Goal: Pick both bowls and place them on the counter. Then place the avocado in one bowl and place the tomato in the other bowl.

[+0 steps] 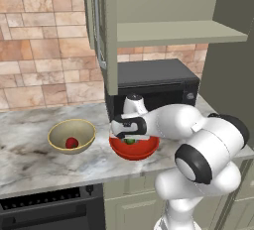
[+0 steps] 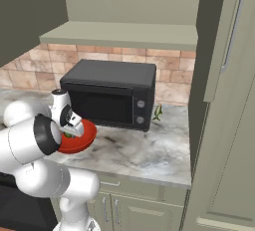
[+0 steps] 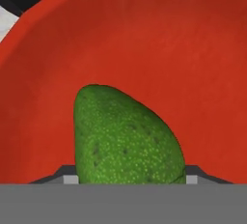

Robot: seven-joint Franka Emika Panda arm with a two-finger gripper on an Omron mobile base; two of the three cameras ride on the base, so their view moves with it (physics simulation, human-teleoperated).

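The glossy red bowl (image 1: 135,151) (image 2: 81,143) (image 3: 169,49) stands on the marble counter (image 1: 30,162) in front of the black oven. My gripper (image 1: 130,138) (image 2: 69,132) (image 3: 130,178) reaches down into it, shut on the green avocado (image 3: 125,136) (image 1: 130,141), which sits low in the bowl between the fingertips. To the left the tan-olive bowl (image 1: 55,134) rests upright on the counter. Inside it lies the small red tomato (image 1: 72,143).
A black countertop oven (image 1: 154,83) (image 2: 112,93) stands right behind the red bowl. An open cabinet shelf (image 1: 178,33) and its swung-out door (image 1: 104,30) hang above. A small green item (image 2: 158,111) lies right of the oven, beside a tall cabinet (image 2: 224,125).
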